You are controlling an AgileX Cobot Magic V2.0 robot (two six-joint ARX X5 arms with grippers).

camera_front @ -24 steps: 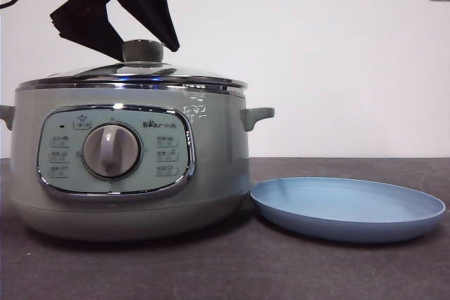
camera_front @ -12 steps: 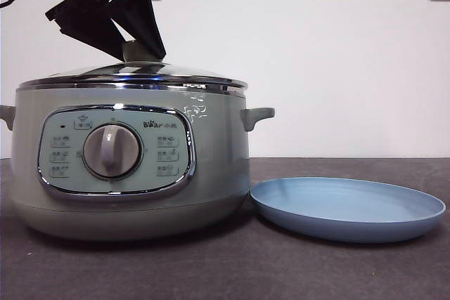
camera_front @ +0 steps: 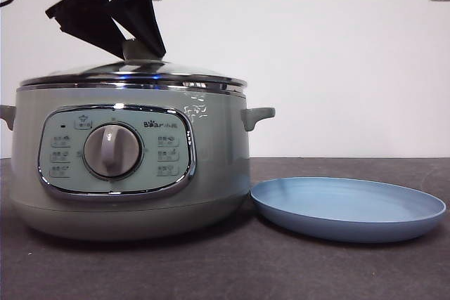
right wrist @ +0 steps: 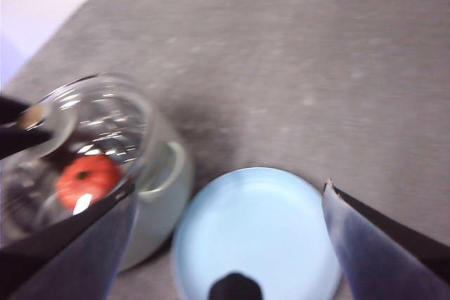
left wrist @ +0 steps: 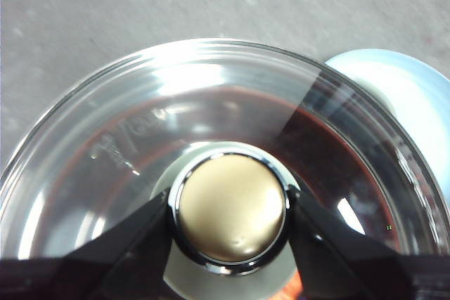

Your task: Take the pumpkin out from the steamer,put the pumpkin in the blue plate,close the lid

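Left gripper (left wrist: 228, 209) clamped on the grey-green knob of the round glass lid (left wrist: 140, 138), atop the sage-green round steamer (camera_front: 133, 166).

Right gripper (right wrist: 232, 244) spread wide, hovering above the shallow light-blue plate (right wrist: 253, 233). Small orange-red pumpkin (right wrist: 88, 179) seen through the glass, inside the pot. Plate at 3 o'clock of the steamer, just beside it on the dark desk (camera_front: 225, 265).

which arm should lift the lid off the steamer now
Left. The left hand already has its jaws shut on the knob of the lid, while the right hand hangs open above the blue plate.
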